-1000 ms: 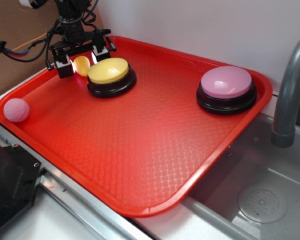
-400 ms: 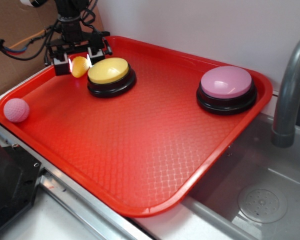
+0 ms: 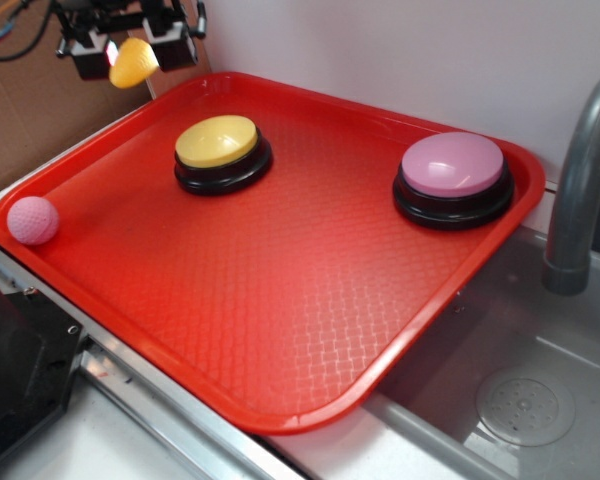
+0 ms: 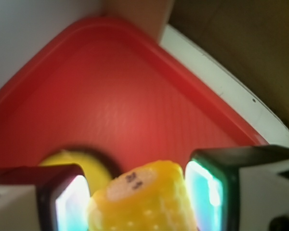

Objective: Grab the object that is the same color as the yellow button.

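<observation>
- We see only the fingers and lower part of the gripper (image 3: 132,48) in the exterior view; the arm above runs off the top edge.
- The wrist view is blurred throughout. The yellow toy (image 4: 144,199) is cut off by the bottom edge, so we cannot see its tapered end there.
- Dark marks on the toy's pale flat face are too blurred to read.
- The yellow button (image 4: 94,166) shows in the wrist view only in part, the rest hidden behind the left finger and the toy.
- The grey faucet (image 3: 580,190) is cut off by the right edge.
- The sink drain (image 3: 525,405) is clear enough to show its small holes.
</observation>
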You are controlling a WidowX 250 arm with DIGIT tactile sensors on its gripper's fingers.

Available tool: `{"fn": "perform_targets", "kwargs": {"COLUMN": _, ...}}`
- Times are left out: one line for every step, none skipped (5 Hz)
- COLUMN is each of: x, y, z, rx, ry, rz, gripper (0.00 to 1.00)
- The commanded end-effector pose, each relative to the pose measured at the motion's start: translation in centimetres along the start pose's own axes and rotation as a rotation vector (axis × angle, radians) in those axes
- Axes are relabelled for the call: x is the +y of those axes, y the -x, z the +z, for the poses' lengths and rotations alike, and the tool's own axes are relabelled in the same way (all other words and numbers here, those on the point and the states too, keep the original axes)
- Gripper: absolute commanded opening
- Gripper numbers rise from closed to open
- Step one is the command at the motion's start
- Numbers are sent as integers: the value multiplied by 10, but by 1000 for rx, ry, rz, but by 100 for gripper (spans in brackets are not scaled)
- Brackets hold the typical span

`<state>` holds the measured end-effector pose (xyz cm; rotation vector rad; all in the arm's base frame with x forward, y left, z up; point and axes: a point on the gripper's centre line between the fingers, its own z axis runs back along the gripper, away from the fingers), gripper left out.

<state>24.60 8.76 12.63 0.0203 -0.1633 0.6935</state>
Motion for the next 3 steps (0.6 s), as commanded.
{"fn": "perform_targets", "kwargs": {"x": -11, "y": 62, "z": 39, "rx": 73, "ry": 76, "rz": -408, "gripper": 0}}
{"fn": "perform_targets", "kwargs": {"x": -10, "y": 80, "z": 34, "rx": 143, "ry": 48, "rz": -517, "gripper": 0}}
{"fn": "perform_targets", "kwargs": {"x": -6, "y": 85, "z": 32, "rx": 161, "ry": 13, "rz": -536, "gripper": 0}}
